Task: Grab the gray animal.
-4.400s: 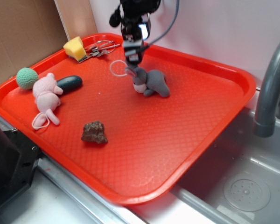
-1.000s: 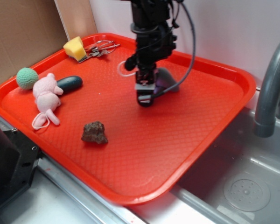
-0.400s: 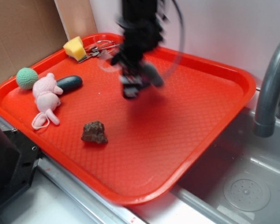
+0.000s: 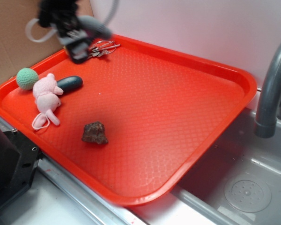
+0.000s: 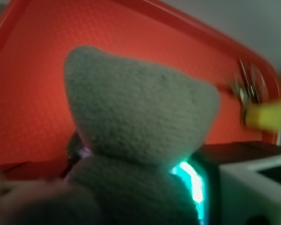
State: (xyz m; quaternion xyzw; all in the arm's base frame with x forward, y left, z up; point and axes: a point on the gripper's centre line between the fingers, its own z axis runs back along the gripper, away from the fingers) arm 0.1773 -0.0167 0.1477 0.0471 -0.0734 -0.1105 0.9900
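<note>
Gripper (image 4: 76, 47) is raised above the tray's (image 4: 215, 70) far-left corner, motion-blurred, clamped on the bunny (image 4: 94, 26), which hangs clear of the tray surface. Its white loop (image 4: 33, 31) trails to the left. Wrist view: the bunny's gray body (image 5: 136, 122) fills the frame, the sponge (image 5: 264, 116) and keys (image 5: 246, 89) beyond. On the tray: keys (image 4: 100, 48), green ball (image 4: 26, 78), pink plush (image 4: 47, 96), dark oblong (image 4: 69, 83), brown lump (image 4: 94, 133)

- No readable text, label, brand, number or sign is showing in either view.
- The red tray (image 4: 215, 75) and the cardboard (image 4: 18, 33) behind it are showing bare, unmarked surfaces.
</note>
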